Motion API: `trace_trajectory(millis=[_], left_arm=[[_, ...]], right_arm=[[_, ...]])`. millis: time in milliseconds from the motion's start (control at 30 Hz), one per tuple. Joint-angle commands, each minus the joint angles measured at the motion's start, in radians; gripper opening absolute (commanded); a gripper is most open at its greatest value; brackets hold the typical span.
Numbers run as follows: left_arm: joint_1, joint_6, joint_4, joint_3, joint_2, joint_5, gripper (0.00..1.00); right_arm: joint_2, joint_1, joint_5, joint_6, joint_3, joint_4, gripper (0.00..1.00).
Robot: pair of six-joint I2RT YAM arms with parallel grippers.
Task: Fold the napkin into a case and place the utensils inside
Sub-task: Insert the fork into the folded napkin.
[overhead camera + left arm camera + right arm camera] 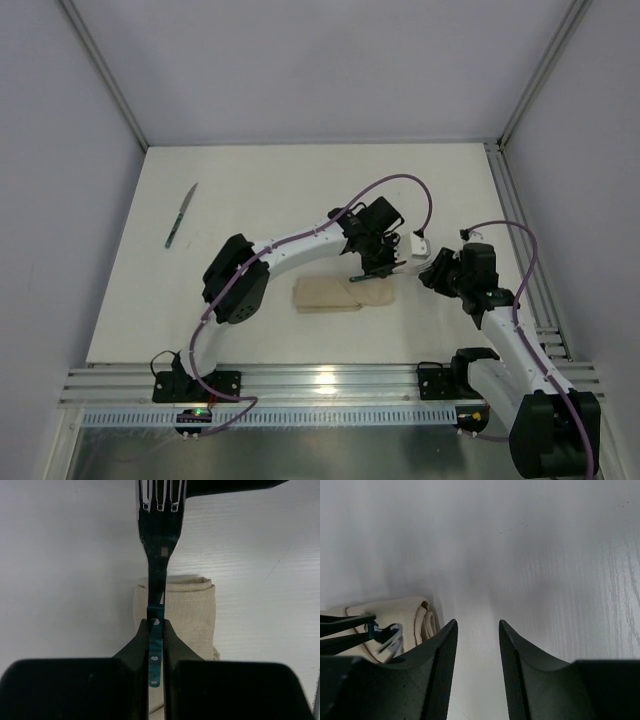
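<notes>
The napkin is folded into a narrow beige case (330, 295) lying flat near the table's middle. My left gripper (371, 263) hangs over its right end, shut on the fork (359, 276). In the left wrist view the gripper (157, 625) clamps the fork's teal handle (155, 640), and the silver tines (160, 500) point away above the case's end (192, 610). My right gripper (425, 272) is open and empty just right of the case. In the right wrist view the right gripper (476, 625) stands over bare table with the case's layered end (407, 615) and the fork tines (393, 637) at its left. The knife (181, 215) lies at the far left.
The white table (300, 190) has grey walls on three sides. An aluminium rail (320, 385) runs along the near edge and another rail (520, 240) along the right side. The left arm's elbow (236, 280) hangs left of the case.
</notes>
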Motion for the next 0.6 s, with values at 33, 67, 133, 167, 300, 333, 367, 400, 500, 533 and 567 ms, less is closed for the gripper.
trace_trajectory(millis=[33, 67, 133, 167, 300, 333, 367, 400, 500, 533, 567], left_arm=[[-0.007, 0.040, 0.013, -0.057, -0.024, -0.064, 0.00], [-0.007, 0.048, 0.010, -0.066, -0.025, -0.075, 0.00], [-0.007, 0.066, -0.001, -0.090, -0.028, -0.103, 0.00], [-0.007, 0.069, -0.004, -0.098, -0.028, -0.107, 0.00], [-0.007, 0.060, -0.019, -0.120, -0.033, -0.138, 0.00], [-0.007, 0.052, -0.024, -0.121, -0.036, -0.159, 0.00], [-0.007, 0.048, -0.025, -0.123, -0.042, -0.172, 0.00], [-0.007, 0.043, -0.025, -0.126, -0.045, -0.184, 0.00], [-0.005, 0.034, -0.030, -0.135, -0.050, -0.213, 0.00], [-0.007, 0.034, -0.034, -0.138, -0.051, -0.212, 0.00], [-0.007, 0.034, -0.038, -0.143, -0.050, -0.207, 0.00]], right_arm=[[-0.016, 0.000, -0.030, 0.000, 0.012, 0.020, 0.43], [-0.016, 0.000, -0.033, 0.000, 0.014, 0.020, 0.43], [-0.027, 0.000, -0.035, 0.003, 0.018, 0.008, 0.43], [-0.033, 0.000, -0.030, 0.006, 0.026, 0.003, 0.43], [-0.079, -0.002, 0.007, 0.009, 0.051, -0.038, 0.43], [-0.093, -0.002, 0.010, 0.006, 0.055, -0.049, 0.43], [-0.099, -0.002, 0.008, 0.006, 0.058, -0.052, 0.43], [-0.107, 0.000, 0.002, 0.004, 0.058, -0.052, 0.43], [-0.137, -0.002, -0.048, 0.004, 0.055, -0.029, 0.43], [-0.150, -0.002, -0.067, 0.004, 0.055, -0.009, 0.43], [-0.151, -0.002, -0.083, 0.004, 0.051, 0.008, 0.45]])
